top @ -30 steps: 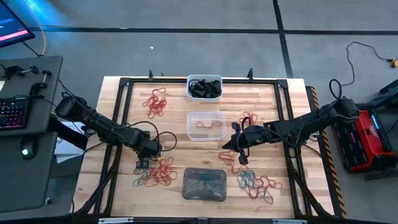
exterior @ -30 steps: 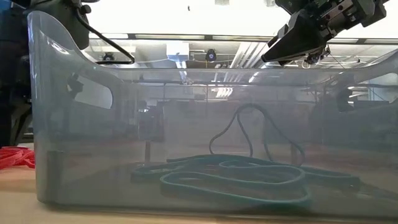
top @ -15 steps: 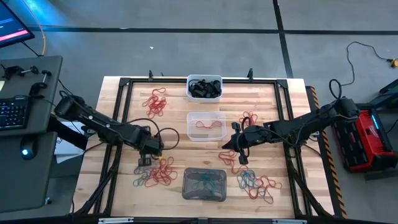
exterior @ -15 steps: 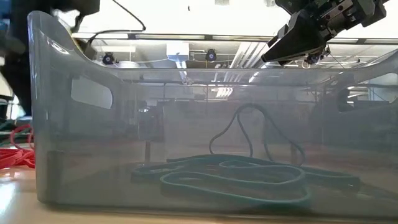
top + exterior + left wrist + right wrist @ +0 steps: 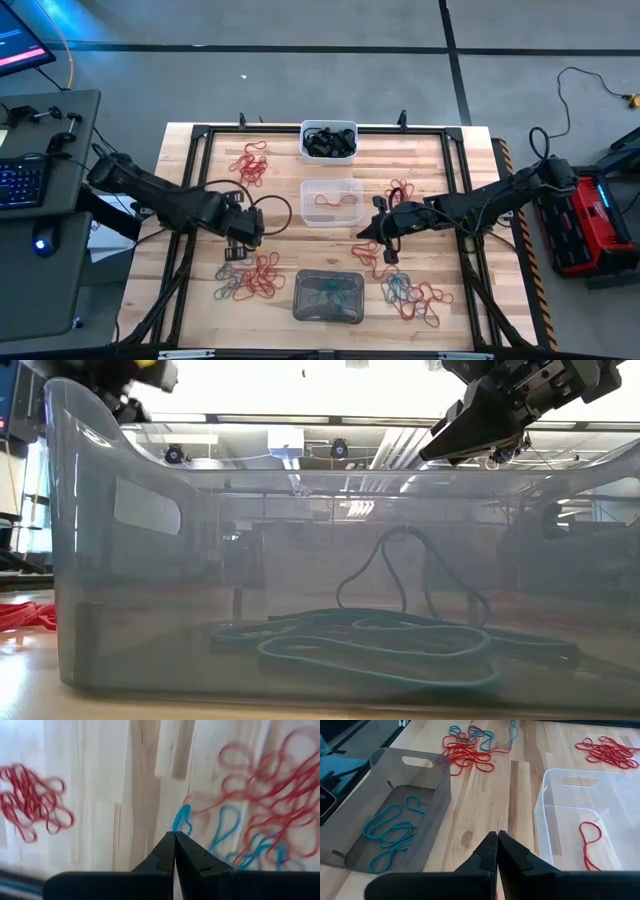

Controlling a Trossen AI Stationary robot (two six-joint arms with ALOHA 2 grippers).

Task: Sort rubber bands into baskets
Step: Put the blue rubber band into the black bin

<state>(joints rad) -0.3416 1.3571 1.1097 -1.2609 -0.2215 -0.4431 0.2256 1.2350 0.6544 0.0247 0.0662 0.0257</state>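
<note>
left hand (image 5: 175,834) pinching a teal band (image 5: 181,817) left of clear tub (image 5: 332,202), right hand (image 5: 497,834) closed empty (just right of tub)

You are in a robotics lab: a wooden desk (image 5: 440,160) with black framing stands on taped grey floor (image 5: 300,90), with a lit keyboard (image 5: 22,185) left and ceiling strip lights (image 5: 250,418) overhead.

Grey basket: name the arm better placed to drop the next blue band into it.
Left. The left gripper is shut on a blue band lifted from the mixed pile beside the grey basket. The right gripper is shut with no band seen in it.
</note>
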